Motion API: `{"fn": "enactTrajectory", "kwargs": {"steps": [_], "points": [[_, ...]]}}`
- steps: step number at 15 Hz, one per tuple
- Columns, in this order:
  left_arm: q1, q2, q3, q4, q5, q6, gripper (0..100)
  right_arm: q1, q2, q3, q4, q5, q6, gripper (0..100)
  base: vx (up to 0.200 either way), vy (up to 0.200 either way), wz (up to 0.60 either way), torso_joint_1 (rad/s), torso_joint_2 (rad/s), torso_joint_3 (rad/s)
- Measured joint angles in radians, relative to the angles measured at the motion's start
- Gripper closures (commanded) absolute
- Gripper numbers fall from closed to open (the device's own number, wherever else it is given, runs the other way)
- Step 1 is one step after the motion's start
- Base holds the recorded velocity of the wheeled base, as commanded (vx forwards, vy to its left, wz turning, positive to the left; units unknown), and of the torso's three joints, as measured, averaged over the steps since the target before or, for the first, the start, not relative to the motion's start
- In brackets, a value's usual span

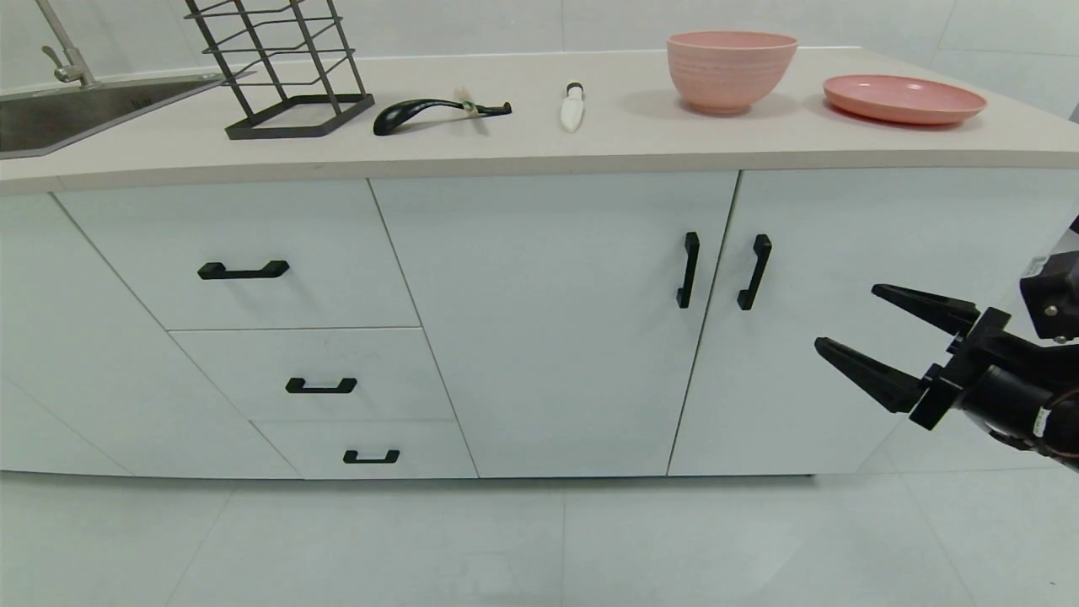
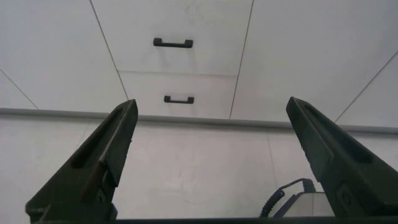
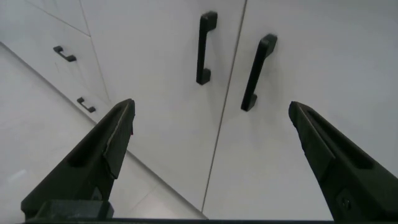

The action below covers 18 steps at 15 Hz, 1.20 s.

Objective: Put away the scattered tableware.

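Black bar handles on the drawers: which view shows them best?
The head view: all three black bar handles face the camera. The left wrist view catches the lower two; the right wrist view, two small ones aslant.

The head camera looks down from well back at the counter (image 1: pixel 539 147) and cupboards, sharing the low drawers (image 2: pixel 180 87) with the left wrist camera and the door handles (image 3: pixel 257 73) with the closer right one.

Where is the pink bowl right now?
In the head view, the pink bowl sits on the countertop toward the right, between the small white utensil and the pink plate.
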Motion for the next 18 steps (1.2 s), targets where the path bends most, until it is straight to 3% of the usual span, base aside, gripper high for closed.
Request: {"fn": "enactTrajectory", "kwargs": {"steps": [2, 4, 6, 7, 9, 12, 14, 16, 18], "points": [[0.0, 0.0, -0.001, -0.001, -0.001, 0.026, 0, 0.0, 0.046, -0.014, -0.006, 0.001, -0.002, 0, 0.0, 0.0, 0.0, 0.0, 0.0, 0.0], [0.0, 0.0, 0.0, -0.065, -0.004, 0.056, 0, -0.004, 0.098, -0.064, -0.01, 0.003, -0.004, 0, 0.0, 0.0, 0.0, 0.0, 0.0, 0.0], [0.0, 0.0, -0.001, -0.295, -0.037, 0.097, 0, 0.0, 0.134, -0.096, -0.011, 0.003, -0.005, 0, 0.0, 0.0, 0.0, 0.0, 0.0, 0.0], [0.0, 0.0, -0.001, -0.357, -0.069, 0.114, 0, 0.001, 0.145, -0.101, -0.011, 0.003, -0.004, 0, 0.0, 0.0, 0.0, 0.0, 0.0, 0.0], [-0.003, 0.002, -0.03, -0.358, -0.164, 0.025, 0, 0.003, 0.173, -0.105, -0.01, 0.003, -0.005, 0, 0.0, 0.0, 0.0, 0.0, 0.0, 0.0], [-0.02, 0.084, -0.196, -0.245, -0.312, -0.002, 0, 0.008, 0.206, -0.105, -0.01, 0.006, -0.008, 0, 0.0, 0.0, 0.0, 0.0, 0.0, 0.0], [-0.033, 0.199, -0.286, -0.232, -0.453, 0.02, 0, 0.014, 0.21, -0.095, -0.01, 0.008, -0.01, 0, 0.0, 0.0, 0.0, 0.0, 0.0, 0.0], [-0.042, 0.309, -0.334, -0.249, -0.616, 0.073, 0, 0.016, 0.208, -0.092, -0.011, 0.03, -0.019, 0, 0.0, 0.0, 0.0, 0.0, 0.0, 0.0], [-0.045, 0.405, -0.372, -0.267, -0.719, 0.128, 0, 0.017, 0.208, -0.099, -0.014, 0.039, -0.025, 0, 0.0, 0.0, 0.0, 0.0, 0.0, 0.0]]}}
